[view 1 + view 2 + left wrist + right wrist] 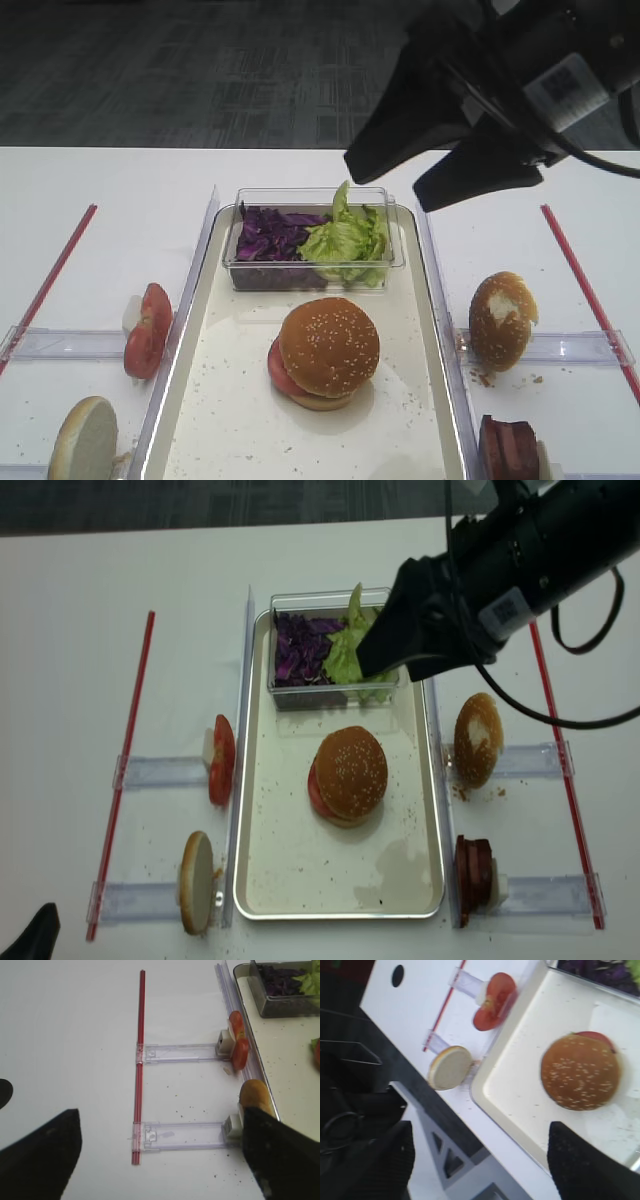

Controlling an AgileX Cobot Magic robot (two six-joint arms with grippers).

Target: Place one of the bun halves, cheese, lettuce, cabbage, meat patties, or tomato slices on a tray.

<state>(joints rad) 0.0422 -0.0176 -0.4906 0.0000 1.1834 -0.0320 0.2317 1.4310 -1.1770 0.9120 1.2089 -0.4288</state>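
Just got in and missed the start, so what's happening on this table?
A burger is being stacked on the tray: a sesame bun top sits over a tomato slice and a bottom bun. The right gripper hangs above the clear tub of purple cabbage and lettuce, jaws open and empty. The left gripper waits off to the side, holding nothing.

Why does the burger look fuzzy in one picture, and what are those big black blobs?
In the right wrist view the sesame bun is smeared, as if the camera were moving. The black blobs at its bottom corners are the right gripper's fingers, too close to be sharp. The left wrist view shows the same dark, soft shapes. In the realsense high view, the tray has a pale glare patch.
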